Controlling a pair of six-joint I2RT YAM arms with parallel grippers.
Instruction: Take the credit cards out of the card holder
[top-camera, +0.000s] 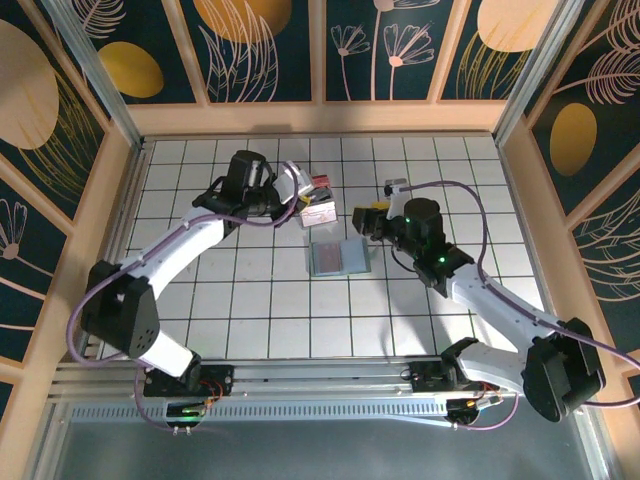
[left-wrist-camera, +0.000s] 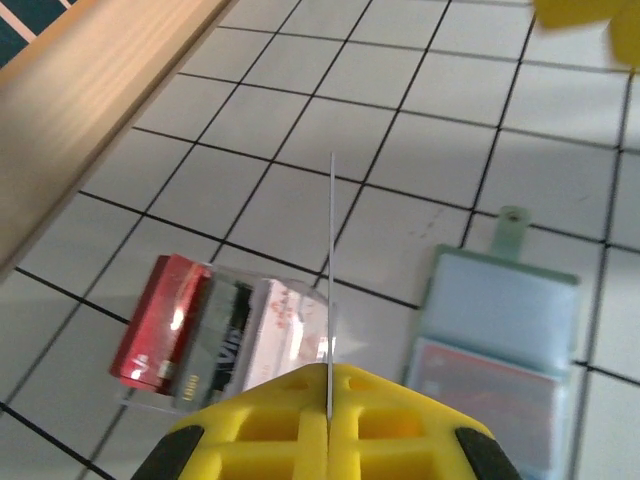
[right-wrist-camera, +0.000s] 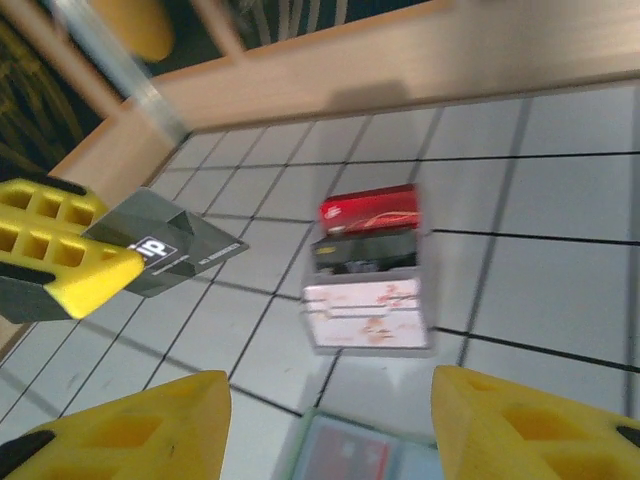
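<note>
The card holder (top-camera: 340, 257) lies open and flat on the tiled table, pale blue-green, with a red card (left-wrist-camera: 490, 400) showing in one pocket. My left gripper (left-wrist-camera: 328, 372) is shut on a thin grey credit card (right-wrist-camera: 165, 245), seen edge-on (left-wrist-camera: 331, 260) in the left wrist view and held above the table beside a clear box. In the top view my left gripper (top-camera: 293, 197) hovers up and left of the holder. My right gripper (right-wrist-camera: 330, 385) is open with nothing between its fingers, high above and beyond the holder's far edge (right-wrist-camera: 350, 450); in the top view it (top-camera: 362, 220) hangs at the holder's upper right.
A small clear box (top-camera: 320, 205) behind the holder contains a red, a dark and a white-pink card (right-wrist-camera: 365, 310). The wooden wall (left-wrist-camera: 90, 110) runs close on the left and along the back (right-wrist-camera: 400, 70). Bare tiles lie nearer the arm bases (top-camera: 320, 320).
</note>
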